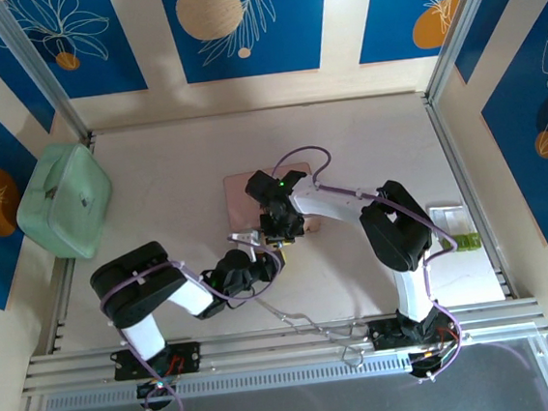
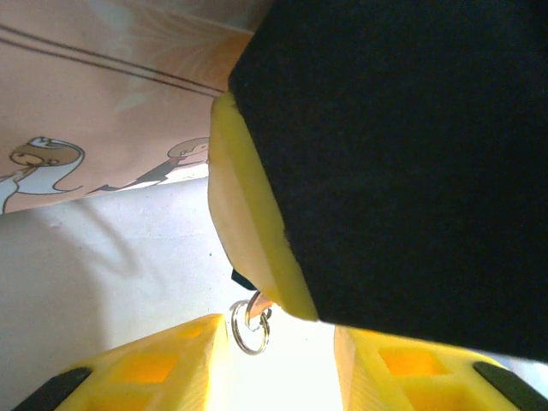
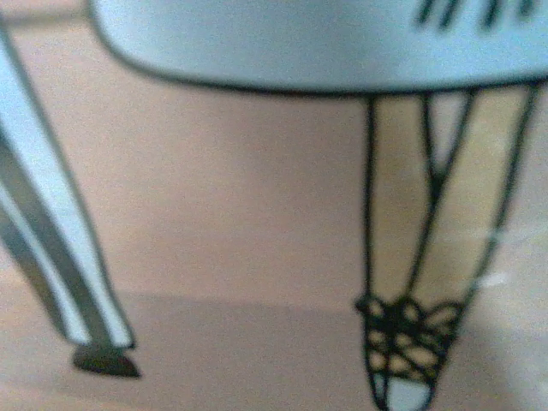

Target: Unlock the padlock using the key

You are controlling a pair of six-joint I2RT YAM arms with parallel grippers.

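Note:
In the left wrist view my left gripper is open, its yellow fingers wide apart low over the white table. A small silver key ring with a coppery key end hangs between them, close to the left finger. It comes out from under a yellow, black-padded finger of my right gripper. A dark blue sliver peeks out there; the rest of the padlock is hidden. From above, my right gripper points down at the near edge of the pink tin, and my left gripper sits just below it.
A green lidded box sits at the far left. A white tray holding a green item lies at the right edge. A long thin wire tool rests near the front rail. The right wrist view is a close, blurred look at the tin's printed lid.

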